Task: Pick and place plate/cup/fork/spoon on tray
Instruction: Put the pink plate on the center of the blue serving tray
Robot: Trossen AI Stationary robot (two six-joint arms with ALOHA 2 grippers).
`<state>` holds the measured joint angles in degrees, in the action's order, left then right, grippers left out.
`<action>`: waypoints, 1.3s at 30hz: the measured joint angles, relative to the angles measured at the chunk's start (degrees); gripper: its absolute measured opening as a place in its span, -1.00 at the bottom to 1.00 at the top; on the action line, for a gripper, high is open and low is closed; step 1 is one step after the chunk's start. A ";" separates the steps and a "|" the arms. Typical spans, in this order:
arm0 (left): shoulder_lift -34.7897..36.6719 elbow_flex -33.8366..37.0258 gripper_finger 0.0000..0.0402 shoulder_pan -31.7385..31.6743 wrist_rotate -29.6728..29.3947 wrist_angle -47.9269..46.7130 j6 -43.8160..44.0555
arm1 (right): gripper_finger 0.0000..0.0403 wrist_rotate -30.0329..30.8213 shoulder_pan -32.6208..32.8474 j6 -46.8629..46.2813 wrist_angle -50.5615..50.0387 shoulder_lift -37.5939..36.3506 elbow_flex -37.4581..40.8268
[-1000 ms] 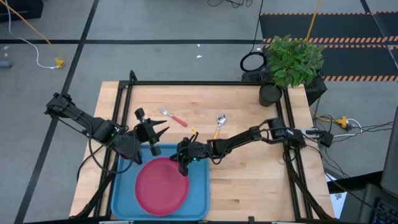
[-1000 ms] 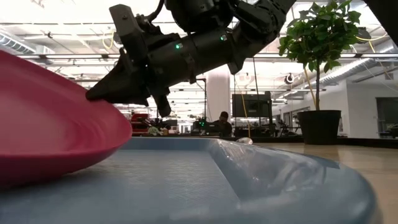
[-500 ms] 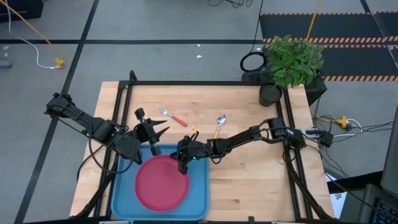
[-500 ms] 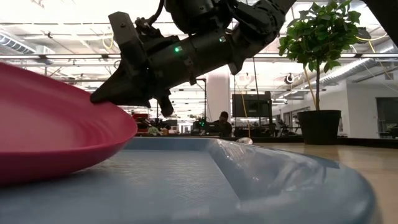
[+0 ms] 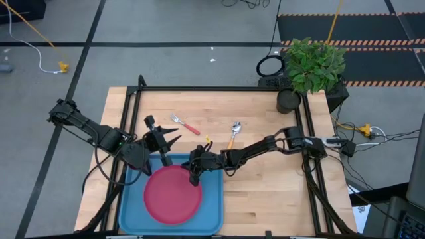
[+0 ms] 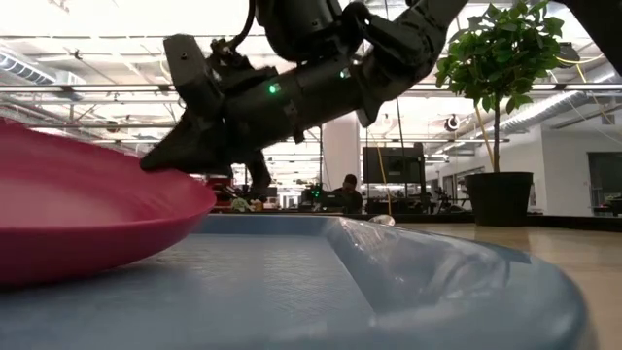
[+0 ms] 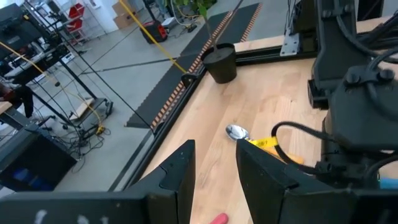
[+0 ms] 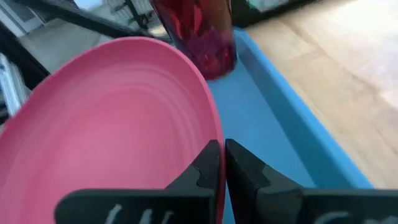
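Note:
The pink-red plate [image 5: 172,194] lies tilted in the light blue tray [image 5: 216,202] at the table's near left. My right gripper [image 5: 194,174] is shut on the plate's far right rim. The dark red cup [image 8: 200,34] stands in the tray just beyond the plate; in the high view my left arm hides it. My left gripper [image 5: 170,139] hangs open and empty over the tray's far left corner. The fork [image 5: 184,124] and the spoon [image 5: 234,131] lie flat on the wood beyond the tray. My right gripper pinches the plate's rim [image 8: 216,138] between its two fingers, one on the upper face and one underneath. The fingers slant down from the table's right side [image 6: 170,156]. The held rim [image 6: 199,190] is raised off the tray, and the plate's underside rests on the tray floor.
A black pot with a green plant [image 5: 289,99] stands at the table's far right corner. Bare wood lies right of the tray and around the spoon. A black frame runs along the table's edges. A person shows far off in the room [image 6: 348,185].
My right gripper has gone down a little with the plate's rim. The plate has tipped flatter: its high far side has dropped toward the tray while its underside stays on the tray floor.

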<state>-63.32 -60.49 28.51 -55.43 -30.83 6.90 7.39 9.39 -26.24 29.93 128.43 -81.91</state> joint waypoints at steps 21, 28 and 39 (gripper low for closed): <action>0.01 -0.04 -0.40 -0.04 0.07 1.05 -1.35 | -0.83 1.62 -0.42 -1.14 2.59 2.17 0.00; 0.01 -0.04 -0.40 -0.04 0.07 1.03 -1.34 | -0.50 -0.19 -0.74 -0.55 4.04 2.07 0.00; 0.01 -0.04 -0.40 -0.04 3.48 0.97 -0.83 | -0.44 -14.68 0.36 20.40 -20.96 -9.77 1.19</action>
<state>-63.31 -60.53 28.47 -51.94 -29.86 6.08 -7.28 9.75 -5.84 8.97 118.66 -80.72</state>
